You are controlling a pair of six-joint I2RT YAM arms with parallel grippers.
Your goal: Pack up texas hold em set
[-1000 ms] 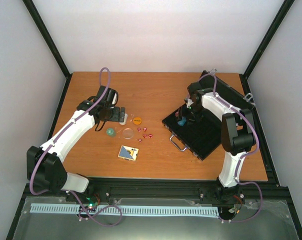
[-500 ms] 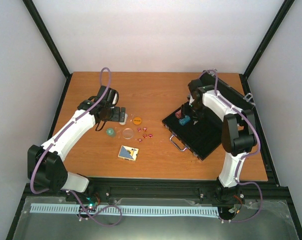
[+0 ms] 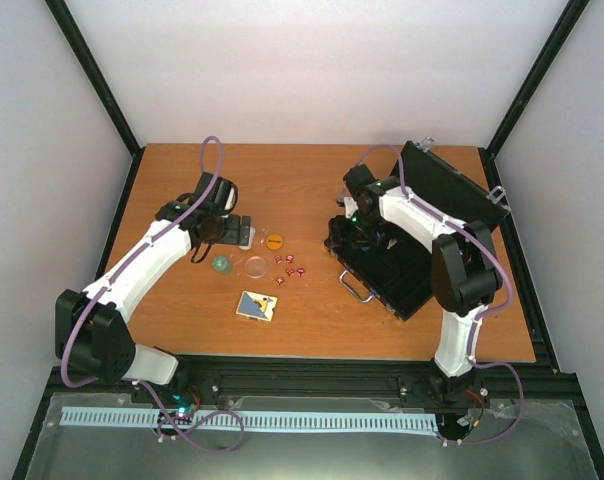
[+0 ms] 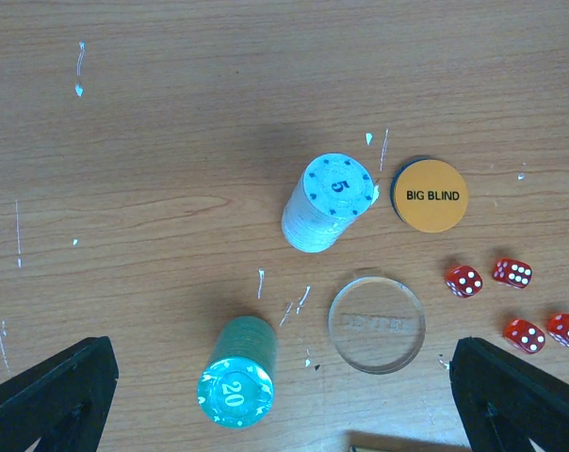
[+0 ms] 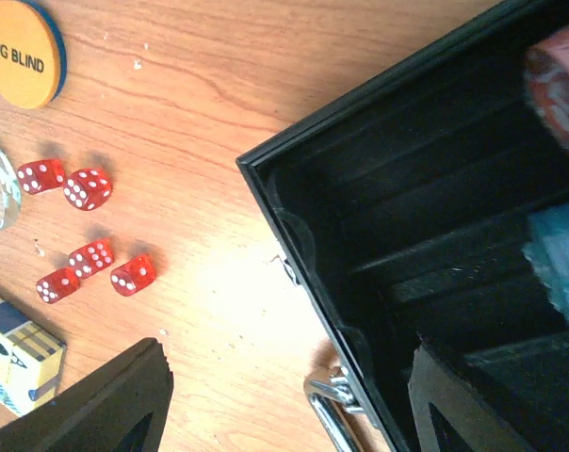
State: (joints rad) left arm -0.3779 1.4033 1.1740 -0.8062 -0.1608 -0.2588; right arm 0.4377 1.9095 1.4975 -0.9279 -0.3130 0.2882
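Note:
The black case (image 3: 407, 275) lies open at the right, lid (image 3: 447, 185) upright. My right gripper (image 3: 354, 230) hovers open over its left front corner (image 5: 294, 193), beside the metal handle (image 5: 333, 414), holding nothing. A red chip stack (image 5: 560, 85) and a blue one (image 5: 562, 264) lie inside the case. My left gripper (image 4: 284, 414) hangs open above the loose pieces: a white "5" stack (image 4: 327, 202), a teal "20" stack (image 4: 237, 372), the orange BIG BLIND disc (image 4: 431, 195), the clear disc (image 4: 377, 323) and several red dice (image 4: 515, 301). The card deck (image 3: 257, 306) lies nearer the front.
The loose pieces sit between the two arms, left of the case, on the wooden table (image 3: 312, 185). Black frame posts and white walls close in the back and both sides. The case lid stands close to the right arm's elbow.
My right gripper has drawn back leftward out of the case to its front left corner, leaving the blue and red stacks inside. The left arm has not moved.

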